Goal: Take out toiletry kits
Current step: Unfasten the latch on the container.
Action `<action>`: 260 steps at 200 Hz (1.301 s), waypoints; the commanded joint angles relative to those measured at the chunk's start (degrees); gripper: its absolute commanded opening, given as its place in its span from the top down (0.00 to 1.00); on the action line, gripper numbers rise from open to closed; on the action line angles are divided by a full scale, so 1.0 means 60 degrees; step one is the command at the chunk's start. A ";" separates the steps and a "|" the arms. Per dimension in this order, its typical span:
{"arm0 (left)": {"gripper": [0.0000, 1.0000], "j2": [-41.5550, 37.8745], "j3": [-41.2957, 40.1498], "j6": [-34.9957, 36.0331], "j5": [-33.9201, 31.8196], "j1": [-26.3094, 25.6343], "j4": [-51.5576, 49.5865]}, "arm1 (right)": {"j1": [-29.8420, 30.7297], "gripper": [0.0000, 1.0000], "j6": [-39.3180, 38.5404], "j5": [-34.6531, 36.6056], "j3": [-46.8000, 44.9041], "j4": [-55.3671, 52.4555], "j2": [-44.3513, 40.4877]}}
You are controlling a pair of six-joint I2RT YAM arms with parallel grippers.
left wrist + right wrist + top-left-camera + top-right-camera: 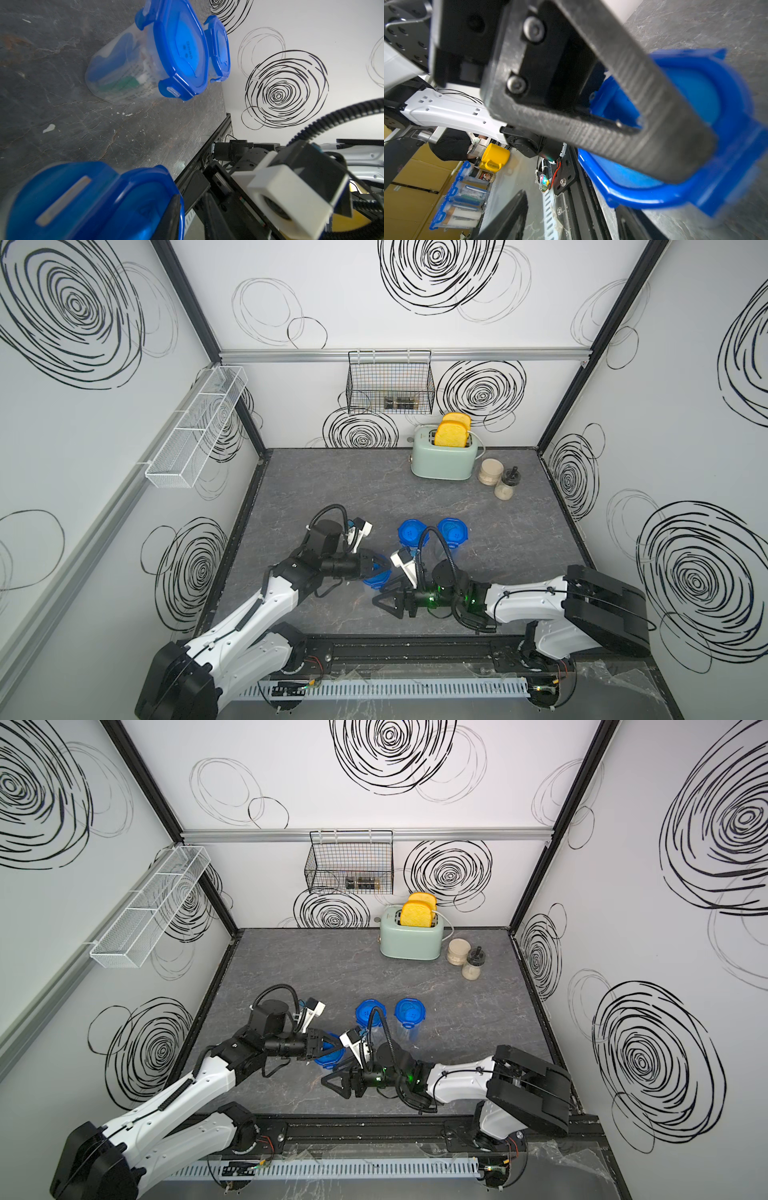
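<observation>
Left gripper (380, 569) clamps the near jar (373, 581) toward the tabletop's (332, 489) front edge; the right gripper (379, 600) (gap hard to judge) should unclip every lid tab (62, 199) before reaching the toiletry kits (124, 83) sealed inside the jars (453, 531)

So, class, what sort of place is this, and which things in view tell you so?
Probably a mock kitchen counter inside a robot test booth: a mint toaster holding toast, a black wire basket hung on the rail, and white scribble-patterned panels enclosing the grey tabletop.
</observation>
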 commanded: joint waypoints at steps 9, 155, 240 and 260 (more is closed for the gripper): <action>0.74 0.0230 -0.0442 0.0124 -0.0530 0.0106 -0.0964 | 0.0046 0.32 0.0487 0.0732 -0.0078 0.0884 0.0034; 0.74 0.0161 -0.0953 -0.0112 -0.0486 0.0092 -0.0515 | 0.0117 0.33 -0.0389 -0.0259 0.0177 0.2053 0.0401; 0.74 0.0105 -0.1116 -0.0231 -0.0531 -0.0027 -0.0383 | 0.0115 0.31 -0.1328 -0.1190 0.0193 0.2729 0.0394; 0.74 0.0121 -0.1156 -0.0289 -0.0567 -0.0069 -0.0312 | 0.0106 0.31 -0.1432 -0.1435 0.0193 0.2935 0.0471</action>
